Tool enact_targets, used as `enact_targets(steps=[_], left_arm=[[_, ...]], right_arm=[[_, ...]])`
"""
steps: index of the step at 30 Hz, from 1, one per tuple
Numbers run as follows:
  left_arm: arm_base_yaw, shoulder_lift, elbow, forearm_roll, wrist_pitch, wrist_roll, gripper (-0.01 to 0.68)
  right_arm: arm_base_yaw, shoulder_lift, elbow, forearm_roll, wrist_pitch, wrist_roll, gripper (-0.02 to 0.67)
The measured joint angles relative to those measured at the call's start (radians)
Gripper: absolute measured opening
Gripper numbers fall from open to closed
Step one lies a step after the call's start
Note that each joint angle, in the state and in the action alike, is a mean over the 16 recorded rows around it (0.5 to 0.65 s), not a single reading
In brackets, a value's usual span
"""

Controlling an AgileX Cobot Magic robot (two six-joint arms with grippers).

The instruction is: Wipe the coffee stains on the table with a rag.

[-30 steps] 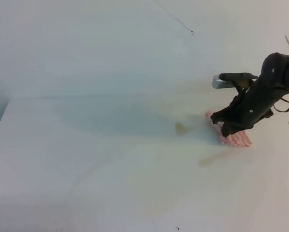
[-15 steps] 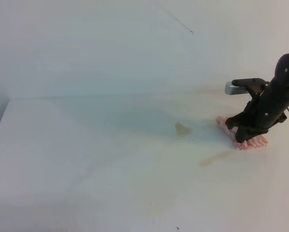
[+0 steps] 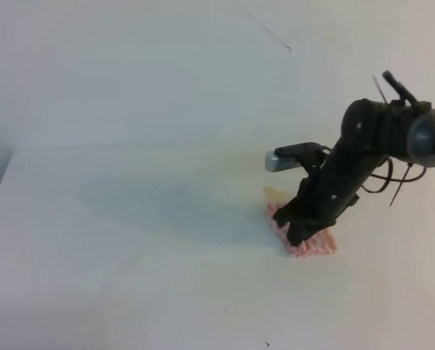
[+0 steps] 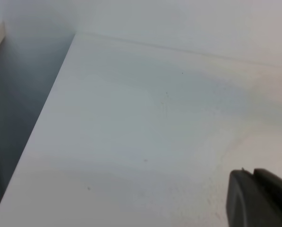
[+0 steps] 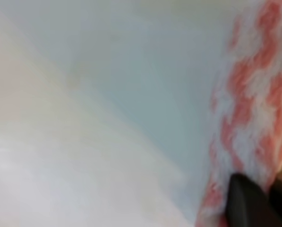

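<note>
Table (image 3: 130,240): smooth, plain white, matte with a faint bluish sheen across the middle. Left edge drops off to a darker grey gap in both the high view and the left wrist view.

Rag (image 3: 313,243): small rectangular cloth, soft nubby weave, red-pink and white zigzag stripes. It lies flat on the table right of centre, away from every edge. The right wrist view shows its fuzzy pile close up, stripes blurred, along the right side of the frame.

Right gripper (image 3: 296,227): black, angular, glossy plastic and metal, tilted down from the upper right with loose cables at the wrist. Fingers drawn tight together, pinching the rag and pressing it against the table; dark fingertips (image 5: 247,203) sit on the cloth in the wrist view.

Stains (image 3: 275,195): one small tan patch, thin and translucent, peeks out at the rag's far corner, touching it. Faint yellowish film around it, edges too soft to trace.

Left gripper (image 4: 259,196): only a black, rounded block at the lower right corner of its own view, above bare table. Whether it is open or closed cannot be told.
</note>
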Motion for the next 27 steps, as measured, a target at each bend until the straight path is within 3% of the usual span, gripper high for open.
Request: enact_targets(steps=[13, 27], left_arm=[[0.0, 0.0, 0.0, 0.0, 0.0, 0.0, 0.001], [0.0, 0.0, 0.0, 0.0, 0.0, 0.0, 0.001]], right_arm=[[0.073, 0.038, -0.149, 0.004, -0.102, 0.022, 0.017], [0.064, 0.19, -0.387, -0.099, -0.003, 0.143, 0.017]])
